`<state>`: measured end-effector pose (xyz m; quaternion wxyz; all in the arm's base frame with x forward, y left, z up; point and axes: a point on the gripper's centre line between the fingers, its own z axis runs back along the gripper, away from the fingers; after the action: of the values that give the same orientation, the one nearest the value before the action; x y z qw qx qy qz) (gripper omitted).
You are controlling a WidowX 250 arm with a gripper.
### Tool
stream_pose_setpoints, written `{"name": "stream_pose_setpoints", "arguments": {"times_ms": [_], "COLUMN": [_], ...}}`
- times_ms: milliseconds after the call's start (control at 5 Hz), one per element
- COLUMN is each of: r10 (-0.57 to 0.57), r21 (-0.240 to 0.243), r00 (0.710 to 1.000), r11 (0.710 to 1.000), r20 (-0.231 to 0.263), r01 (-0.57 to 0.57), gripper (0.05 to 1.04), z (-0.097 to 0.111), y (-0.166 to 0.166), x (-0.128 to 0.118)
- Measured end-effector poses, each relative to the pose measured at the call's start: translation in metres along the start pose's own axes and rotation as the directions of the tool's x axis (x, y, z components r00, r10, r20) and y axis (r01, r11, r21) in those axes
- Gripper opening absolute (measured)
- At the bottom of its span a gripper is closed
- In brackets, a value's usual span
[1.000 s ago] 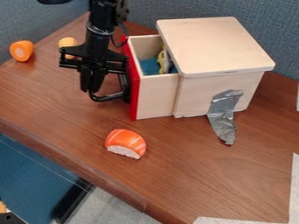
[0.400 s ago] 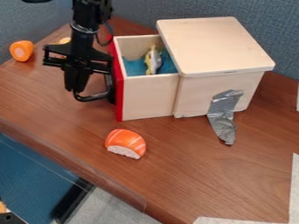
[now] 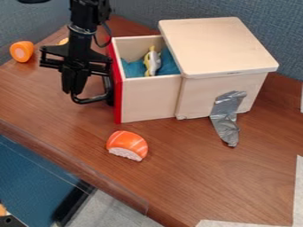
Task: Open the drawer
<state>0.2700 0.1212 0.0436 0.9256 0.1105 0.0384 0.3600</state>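
Handle point(image 3: 90, 100) sits at claw point(image 3: 73, 90), can't tell if wide or narrow; ease drawer point(image 3: 148, 99) beside it straight out, untwisted.

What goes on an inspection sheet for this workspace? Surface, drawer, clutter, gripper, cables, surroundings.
Surface: brown wood-grain table; silver tape runs onto it from the box.
Job's things: red-fronted drawer partway out; blue material and yellow-and-white toy inside; black handle on front.
Clutter: toy sushi in front of drawer; orange toy at upper left.
Gripper: at the handle, left of drawer front.
Cables: black cable looping beside the arm.
Surroundings: blue-grey panels behind.
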Motion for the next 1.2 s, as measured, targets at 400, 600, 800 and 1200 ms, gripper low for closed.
{"name": "stream_pose_setpoints", "arguments": {"times_ms": [400,600,800,1200], "r10": [-0.017,-0.023,-0.033,-0.043], "r21": [0.021,0.024,0.026,0.027], "r00": [1.000,1.000,0.999,0.999], "r11": [1.000,0.999,0.999,0.999], "r20": [-0.015,-0.015,-0.020,-0.032], "r01": [0.017,0.023,0.033,0.044], "gripper": [0.116,0.116,0.116,0.156], "z": [0.000,0.000,-0.001,-0.003], "y": [0.005,0.005,0.010,0.018], "x": [-0.002,-0.002,0.000,0.001]}}
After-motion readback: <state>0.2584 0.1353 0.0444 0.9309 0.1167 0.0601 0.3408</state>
